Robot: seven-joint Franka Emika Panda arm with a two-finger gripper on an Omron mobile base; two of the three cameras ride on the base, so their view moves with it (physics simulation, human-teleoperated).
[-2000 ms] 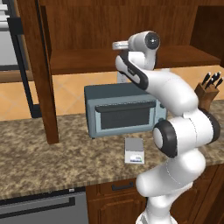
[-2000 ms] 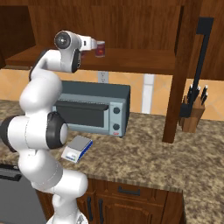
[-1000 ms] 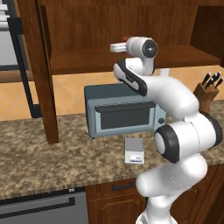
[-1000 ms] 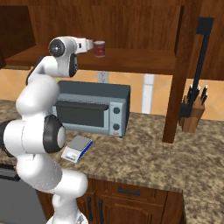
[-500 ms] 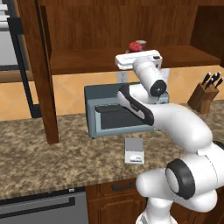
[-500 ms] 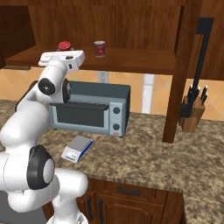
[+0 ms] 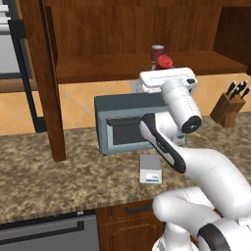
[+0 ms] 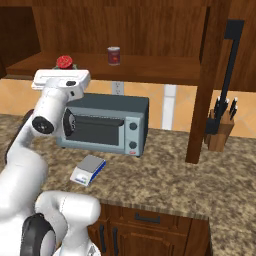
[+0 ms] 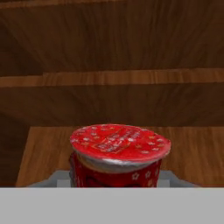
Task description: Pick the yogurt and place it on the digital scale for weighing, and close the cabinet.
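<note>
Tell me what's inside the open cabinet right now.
On the cabinet shelf stands a red can. The yogurt sits above the white hand near the shelf's front; whether it rests on the shelf is hidden.

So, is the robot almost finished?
Not yet. Done: the yogurt is off the shelf. In hand: the gripper seems to hold it in front of the cabinet. Left: set it on the digital scale, whose top is bare, then shut the cabinet doors, which stand open.
</note>
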